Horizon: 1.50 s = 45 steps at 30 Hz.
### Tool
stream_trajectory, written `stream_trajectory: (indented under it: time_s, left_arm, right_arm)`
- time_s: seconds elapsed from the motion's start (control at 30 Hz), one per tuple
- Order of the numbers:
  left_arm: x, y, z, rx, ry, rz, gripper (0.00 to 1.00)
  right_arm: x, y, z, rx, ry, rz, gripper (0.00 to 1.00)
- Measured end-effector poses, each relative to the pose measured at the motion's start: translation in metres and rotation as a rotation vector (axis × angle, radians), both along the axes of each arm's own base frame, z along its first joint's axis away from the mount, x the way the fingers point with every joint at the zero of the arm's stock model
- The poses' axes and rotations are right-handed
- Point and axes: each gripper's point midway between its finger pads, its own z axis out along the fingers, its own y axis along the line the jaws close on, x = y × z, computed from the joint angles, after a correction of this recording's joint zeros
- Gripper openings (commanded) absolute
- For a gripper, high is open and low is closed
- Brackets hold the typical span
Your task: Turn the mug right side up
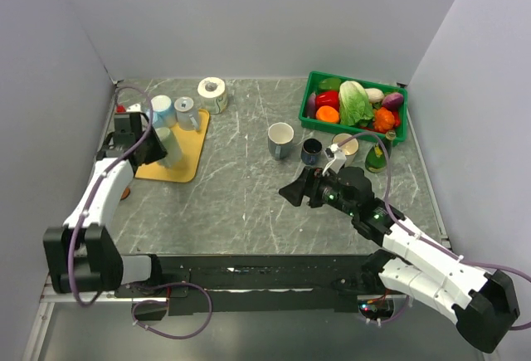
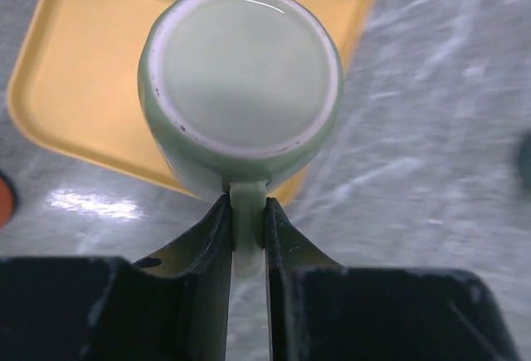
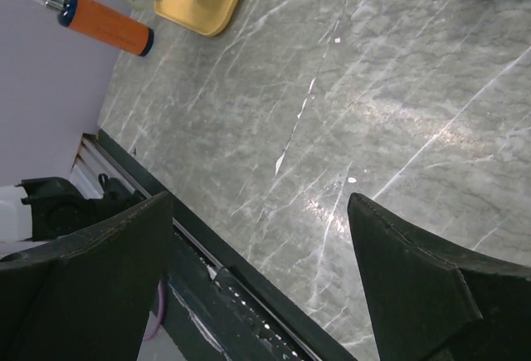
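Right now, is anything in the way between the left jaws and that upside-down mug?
Nothing visible: the left jaws grip the handle of the pale green mug, which is held bottom up in the air over the yellow tray.

**Robotics lab test cell.** Plain pale walls [image 1: 249, 12] box in a marble-patterned table [image 1: 249, 203] on three sides. A left arm [image 1: 99, 195] and a right arm [image 1: 415, 253] are bolted to a black rail [image 1: 249, 263] at its near edge, with purple cables [image 1: 174, 285] hanging loose. Staged props stand in for a kitchen: a yellow tray [image 1: 192, 152] of mugs [image 1: 169, 145] and a green crate [image 1: 313, 87] of vegetables [image 1: 355, 102].
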Motion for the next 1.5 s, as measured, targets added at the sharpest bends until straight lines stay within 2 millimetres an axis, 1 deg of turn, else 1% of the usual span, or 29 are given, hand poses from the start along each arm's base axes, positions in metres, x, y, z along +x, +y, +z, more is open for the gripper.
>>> stream_trajectory:
  time_s: [0.1, 0.2, 0.3, 0.33, 0.4, 0.47, 0.6, 0.73, 0.8, 0.9, 1.07, 1.13, 1.23, 1.5]
  left_arm:
    - [-0.001, -0.015, 0.039, -0.097, -0.105, -0.009, 0.01]
    - [-0.008, -0.038, 0.084, -0.211, -0.225, -0.044, 0.01]
    - [-0.024, -0.062, 0.128, -0.33, -0.338, -0.092, 0.01]
    - [-0.029, -0.069, 0.139, -0.362, -0.369, -0.11, 0.01]
    - [-0.044, -0.087, 0.168, -0.45, -0.452, -0.16, 0.01]
    - [-0.062, -0.103, 0.191, -0.537, -0.52, -0.217, 0.01]
    - [-0.093, -0.129, 0.226, -0.706, -0.61, -0.329, 0.01]
    - [-0.115, -0.143, 0.26, -0.83, -0.684, -0.416, 0.01]
    - [-0.122, -0.147, 0.272, -0.864, -0.714, -0.445, 0.01]
    - [-0.136, -0.15, 0.291, -0.913, -0.773, -0.485, 0.01]
    - [-0.16, -0.153, 0.315, -0.991, -0.856, -0.561, 0.01]
    - [-0.167, -0.154, 0.32, -1.011, -0.875, -0.581, 0.01]
    - [-0.175, -0.154, 0.327, -1.031, -0.896, -0.599, 0.01]
    - [-0.193, -0.151, 0.338, -1.036, -0.949, -0.628, 0.01]
  right_arm:
    - [-0.003, 0.002, 0.003, 0.019, 0.006, 0.013, 0.94]
    - [-0.009, 0.007, 0.006, 0.045, 0.023, 0.043, 0.95]
    - [-0.013, 0.014, 0.013, 0.087, 0.03, 0.078, 0.95]
    - [-0.014, 0.016, 0.016, 0.104, 0.033, 0.088, 0.95]
    - [-0.017, 0.022, 0.022, 0.139, 0.041, 0.111, 0.95]
    - [-0.021, 0.03, 0.032, 0.19, 0.045, 0.142, 0.96]
    - [-0.033, 0.048, 0.057, 0.297, 0.039, 0.214, 0.98]
    - [-0.047, 0.066, 0.093, 0.427, 0.006, 0.294, 0.99]
    - [-0.053, 0.074, 0.113, 0.477, -0.015, 0.334, 0.99]
    - [-0.06, 0.092, 0.152, 0.548, -0.073, 0.402, 1.0]
    - [-0.071, 0.123, 0.219, 0.65, -0.205, 0.506, 0.99]
    - [-0.071, 0.133, 0.233, 0.668, -0.241, 0.523, 0.99]
    - [-0.063, 0.147, 0.25, 0.682, -0.287, 0.511, 0.98]
    - [-0.035, 0.179, 0.263, 0.668, -0.355, 0.456, 0.9]
